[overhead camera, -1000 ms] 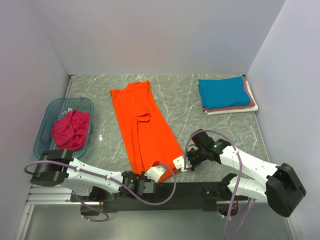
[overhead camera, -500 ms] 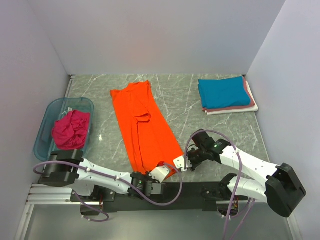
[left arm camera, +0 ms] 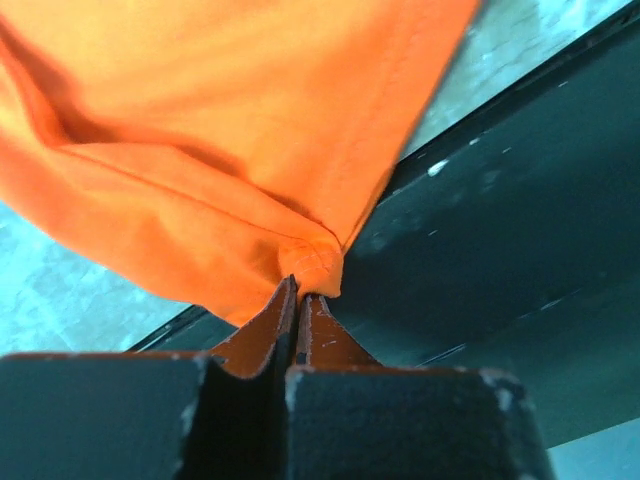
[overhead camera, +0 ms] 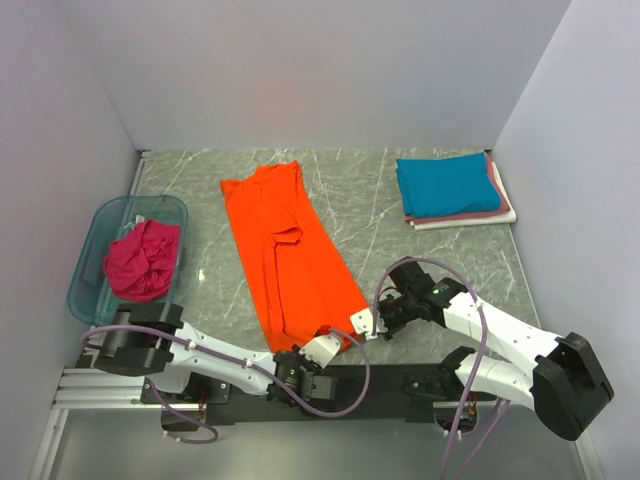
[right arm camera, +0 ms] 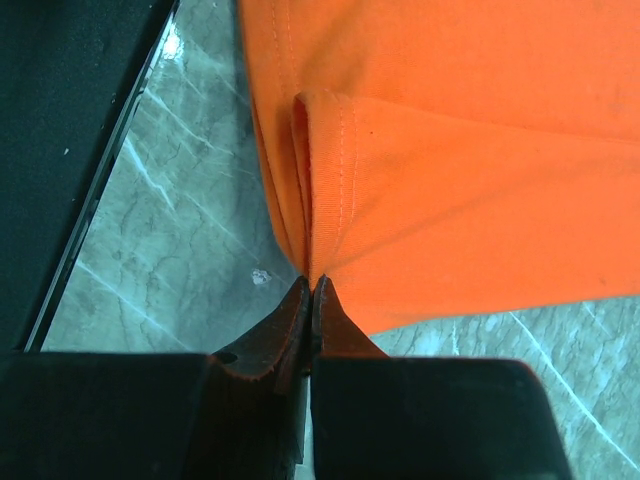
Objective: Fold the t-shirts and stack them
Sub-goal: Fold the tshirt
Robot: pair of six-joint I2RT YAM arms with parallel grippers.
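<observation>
Left wrist: my left gripper (left arm camera: pixel 300 290) pinches orange t-shirt (left arm camera: pixel 220 120) hem corner, rest cropped | right wrist: my right gripper (right arm camera: pixel 311 292) pinches its other near corner | top external: shirt lies on table (overhead camera: pixel 205 290), both fingertips hidden.

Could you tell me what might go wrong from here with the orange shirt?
1. The left gripper and right gripper each pinch only a sliver of near hem on the orange t-shirt, so a corner might slip free when lifted.
2. The shirt lies slanted with a bunched crease mid-body; a fold carried over it would likely come out crooked.
</observation>
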